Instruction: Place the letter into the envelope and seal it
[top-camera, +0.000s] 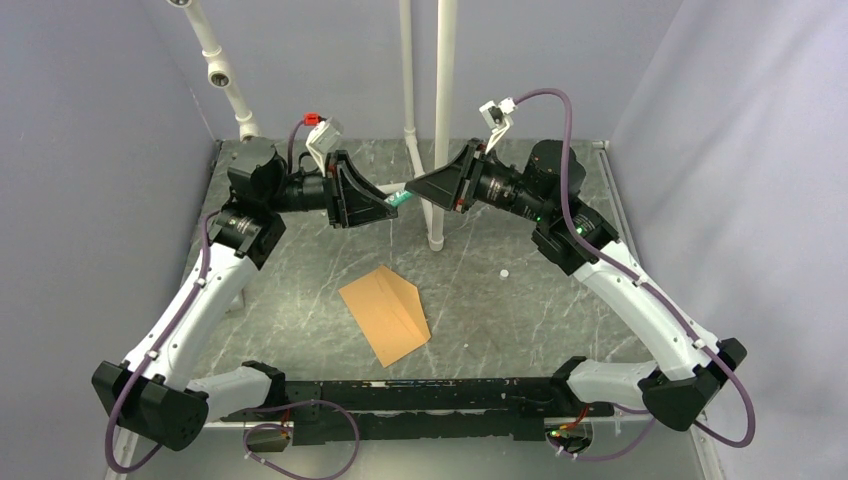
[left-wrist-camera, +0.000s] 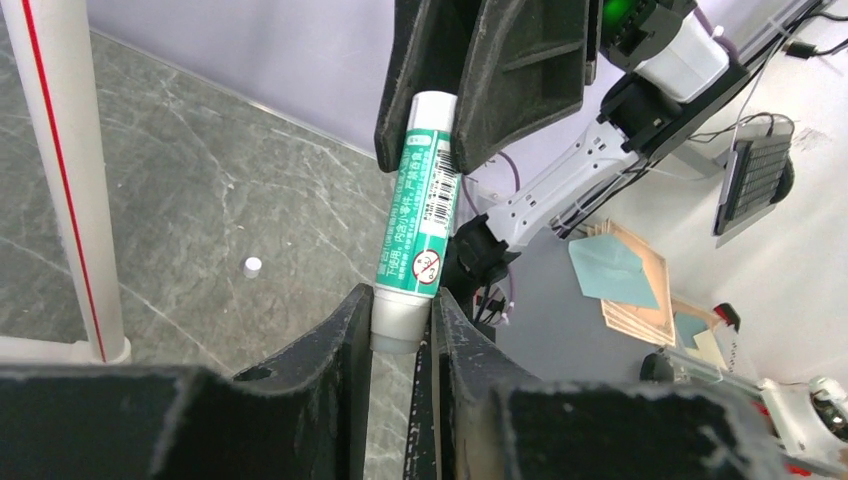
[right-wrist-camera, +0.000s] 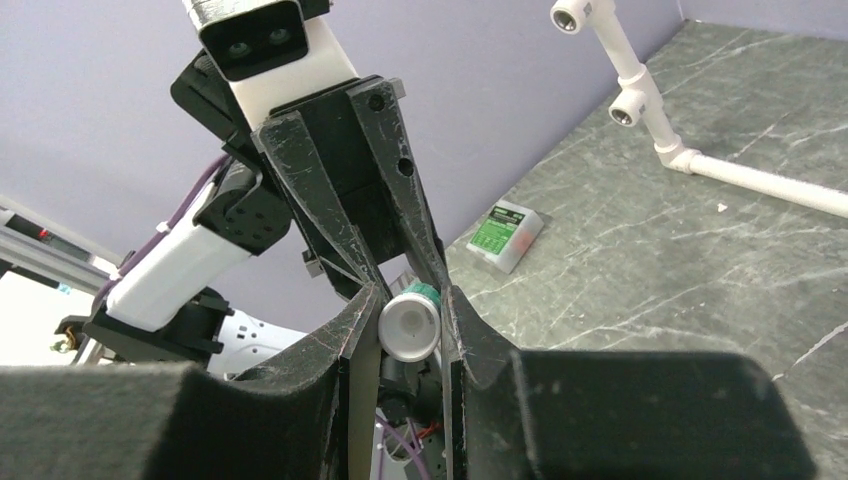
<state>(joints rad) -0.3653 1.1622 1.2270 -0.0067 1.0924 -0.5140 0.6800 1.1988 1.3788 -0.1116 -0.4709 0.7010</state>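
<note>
My left end effector (left-wrist-camera: 402, 312) & right end effector (right-wrist-camera: 410, 305) each pinched the glue stick (left-wrist-camera: 418, 200) high beyond the envelope (top-camera: 385, 312); uneven pull could've dropped it.

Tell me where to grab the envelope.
Take the flap along its free right edge, coming down from the right. The envelope lies flat on the table, so its body offers no edge, while the creased flap seems slightly raised. The left gripper and right gripper both hold the glue stick.
</note>
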